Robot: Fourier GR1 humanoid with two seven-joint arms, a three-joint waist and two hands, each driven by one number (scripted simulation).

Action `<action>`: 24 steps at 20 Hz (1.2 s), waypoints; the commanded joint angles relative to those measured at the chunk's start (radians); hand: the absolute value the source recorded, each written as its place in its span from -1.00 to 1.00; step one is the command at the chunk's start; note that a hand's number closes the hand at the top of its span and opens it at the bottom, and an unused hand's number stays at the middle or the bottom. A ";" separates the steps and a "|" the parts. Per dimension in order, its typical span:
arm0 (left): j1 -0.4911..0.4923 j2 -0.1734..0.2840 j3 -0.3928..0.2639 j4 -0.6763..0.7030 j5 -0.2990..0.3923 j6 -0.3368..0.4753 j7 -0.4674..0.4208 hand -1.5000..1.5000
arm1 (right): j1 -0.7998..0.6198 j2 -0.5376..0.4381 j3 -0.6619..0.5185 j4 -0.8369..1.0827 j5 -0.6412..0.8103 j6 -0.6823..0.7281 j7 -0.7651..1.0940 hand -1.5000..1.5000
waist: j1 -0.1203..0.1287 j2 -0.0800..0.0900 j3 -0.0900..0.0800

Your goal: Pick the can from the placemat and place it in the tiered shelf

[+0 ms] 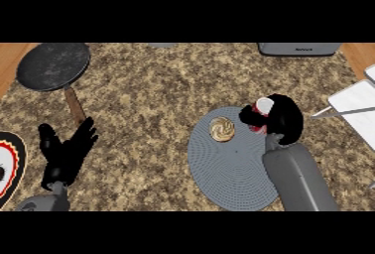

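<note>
head view: only view, looking steeply down at the granite counter (161, 99)
right hand (282, 119): over the upper right edge of the placemat, fingers and thumb curled round the can, side-on wrap that hides most of it
can (262, 106): red body with a pale top, showing only between the fingers; at the placemat's upper right rim; can't tell if it stands on the mat or is already lifted
placemat (234, 163): round, grey, dotted weave; right forearm lies across its right side
pastry (222, 128): round, swirled, on the placemat just left of the can; near the hand but apart from it, not part of the task
tiered shelf (359, 101): white, at the right edge, only partly in frame; nearest shelf plate sits just right of the right hand, so the carry looks short and rightward
left hand (66, 149): lower left, fingers straight and spread, pointing up, holding nothing; resting, out of the way of the right arm
pan (53, 65): dark, upper left, wooden handle running down toward the left hand's fingertips; not involved
plate (9, 168): patterned, at the left edge, mostly cut off
appliance (299, 48): grey, top edge, cut off
stage (judgement): grasp made, lift and move to shelf next
risk (judgement): shelf edge is close, can needs height before it travels sideways
</note>
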State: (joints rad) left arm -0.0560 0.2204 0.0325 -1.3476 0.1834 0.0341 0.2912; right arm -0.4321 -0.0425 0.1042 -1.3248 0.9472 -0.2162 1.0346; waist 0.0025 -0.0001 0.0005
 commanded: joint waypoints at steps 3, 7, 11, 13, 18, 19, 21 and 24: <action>-0.011 -0.007 -0.011 -0.011 -0.020 0.021 0.032 0.00 | -0.171 -0.020 -0.044 -0.069 0.209 -0.042 0.204 1.00 | -0.002 -0.004 -0.002; 0.034 0.014 0.006 -0.012 -0.001 -0.018 -0.003 0.00 | -0.262 -0.036 -0.058 -0.181 0.380 0.084 0.327 1.00 | -0.010 -0.011 -0.004; 0.054 0.021 0.022 0.010 0.013 -0.050 -0.052 0.00 | -0.344 -0.037 -0.104 -0.265 0.474 0.242 0.382 1.00 | -0.015 -0.013 -0.004; 0.040 0.009 0.008 -0.013 0.002 -0.021 -0.003 0.00 | -0.417 -0.042 -0.137 -0.289 0.499 0.312 0.380 1.00 | -0.012 -0.012 -0.003; 0.055 0.001 0.008 0.003 -0.014 -0.016 -0.036 0.00 | -0.461 -0.071 -0.213 -0.370 0.541 0.451 0.335 1.00 | -0.015 -0.009 -0.002; 0.039 -0.009 0.003 -0.040 -0.020 0.025 0.019 0.00 | -0.461 -0.103 -0.260 -0.408 0.513 0.494 0.304 1.00 | -0.023 -0.013 -0.001; 0.043 0.000 0.021 -0.008 -0.009 -0.001 -0.025 0.00 | -0.527 -0.122 -0.305 -0.395 0.533 0.539 0.299 1.00 | -0.019 -0.010 -0.002; 0.053 -0.012 0.000 0.000 -0.023 -0.009 -0.035 0.00 | -0.567 -0.171 -0.390 -0.367 0.540 0.532 0.250 1.00 | -0.012 -0.005 -0.002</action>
State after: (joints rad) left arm -0.0107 0.2237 0.0442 -1.3681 0.1727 0.0245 0.2723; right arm -0.9215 -0.1649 -0.2073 -1.7007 1.4763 0.1643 1.1496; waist -0.0132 -0.0105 -0.0009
